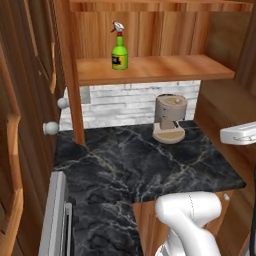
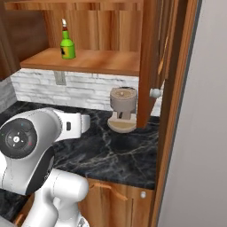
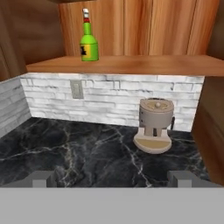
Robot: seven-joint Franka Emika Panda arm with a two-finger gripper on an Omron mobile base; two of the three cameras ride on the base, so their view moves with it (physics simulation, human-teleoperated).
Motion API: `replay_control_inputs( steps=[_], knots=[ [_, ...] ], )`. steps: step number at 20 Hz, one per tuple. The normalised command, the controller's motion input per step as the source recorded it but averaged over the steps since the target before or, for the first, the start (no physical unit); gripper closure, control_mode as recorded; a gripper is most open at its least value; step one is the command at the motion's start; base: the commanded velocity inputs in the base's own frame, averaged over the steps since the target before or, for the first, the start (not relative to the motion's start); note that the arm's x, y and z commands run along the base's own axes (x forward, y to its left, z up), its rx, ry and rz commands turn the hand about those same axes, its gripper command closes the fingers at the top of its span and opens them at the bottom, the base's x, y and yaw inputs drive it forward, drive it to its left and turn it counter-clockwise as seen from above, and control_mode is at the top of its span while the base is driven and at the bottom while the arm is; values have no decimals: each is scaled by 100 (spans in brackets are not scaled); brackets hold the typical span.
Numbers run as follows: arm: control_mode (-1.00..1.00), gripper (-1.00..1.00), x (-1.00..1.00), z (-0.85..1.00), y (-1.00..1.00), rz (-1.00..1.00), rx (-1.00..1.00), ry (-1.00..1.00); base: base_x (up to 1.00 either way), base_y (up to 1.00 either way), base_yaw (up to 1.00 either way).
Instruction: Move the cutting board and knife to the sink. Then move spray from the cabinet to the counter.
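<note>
One green spray bottle [image 3: 89, 41] is standing upright on the cabinet [image 1: 165, 30] shelf at 11 o'clock in hand view; gripper [image 3: 113, 178] jaws are gaping fully wide, holding nothing, hovering over black marble counter [image 3: 87, 153], coffee machine [image 3: 155, 124] sitting right of centre

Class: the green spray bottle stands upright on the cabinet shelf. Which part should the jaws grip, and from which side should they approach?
Grip the spray around its green body, just below the narrow neck, coming in level from the open front of the cabinet. It stands upright about midway back on the shelf, and the body looks wider and steadier than the trigger nozzle.
</note>
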Motion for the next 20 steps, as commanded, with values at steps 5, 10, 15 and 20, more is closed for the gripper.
replay_control_inputs(
  steps=[5, 10, 15, 20],
  knots=[
    [100, -100, 0, 0, 0, 0, 0, 0, 21, 41, 11],
    [100, -100, 0, 0, 0, 0, 0, 0, 93, 23, 1],
    [100, -100, 0, 0, 0, 0, 0, 0, 91, 34, 8],
    [100, -100, 0, 0, 0, 0, 0, 0, 51, 25, 41]
  ],
)
